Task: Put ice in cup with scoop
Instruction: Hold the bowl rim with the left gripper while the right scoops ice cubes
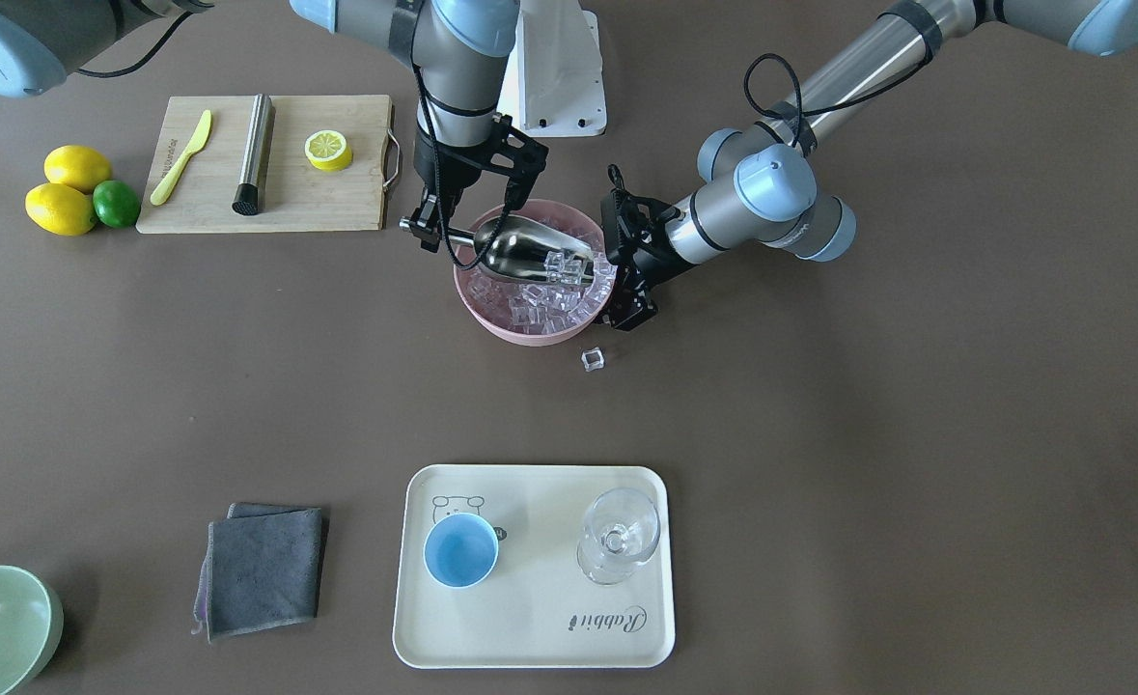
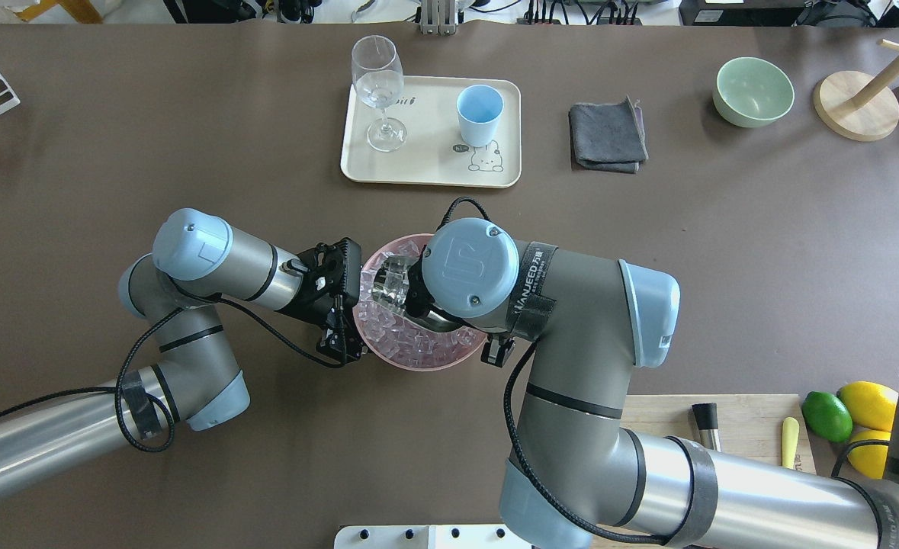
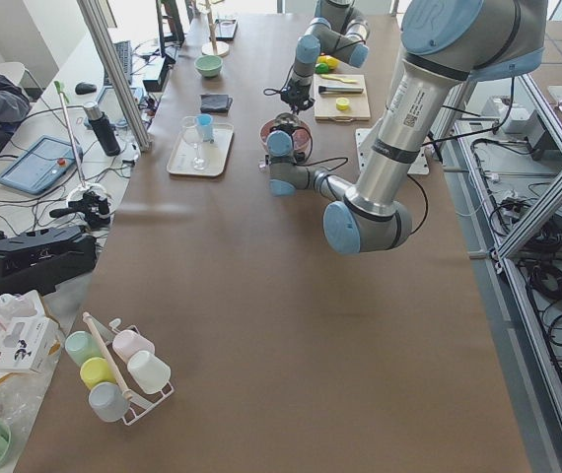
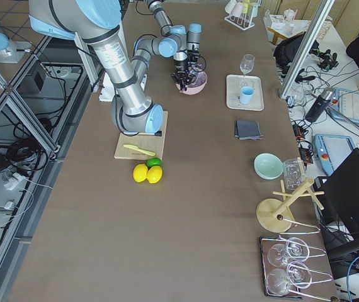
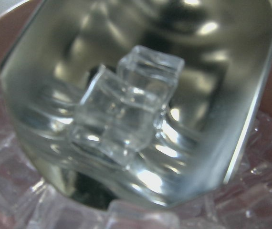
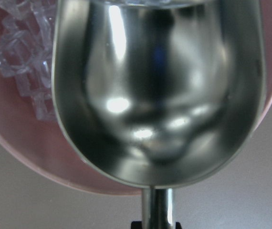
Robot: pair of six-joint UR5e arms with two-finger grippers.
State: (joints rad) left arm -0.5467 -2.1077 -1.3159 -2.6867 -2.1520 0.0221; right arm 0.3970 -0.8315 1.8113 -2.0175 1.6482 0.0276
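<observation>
Beside pink bowl (image 1: pixel 530 334), down-pointing right claw (image 1: pixel 427 228) tight around scoop (image 1: pixel 515 249) handle; left claw (image 1: pixel 631 311): open, empty.

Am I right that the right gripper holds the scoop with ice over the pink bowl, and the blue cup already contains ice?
Not quite: the front-facing view shows the cup empty on the tray; the right gripper does hold the scoop with ice over the pink bowl.

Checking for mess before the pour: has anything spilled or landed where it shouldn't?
One ice cube lies on the table just outside the pink bowl, on the side toward the tray; it looks spilled.
</observation>
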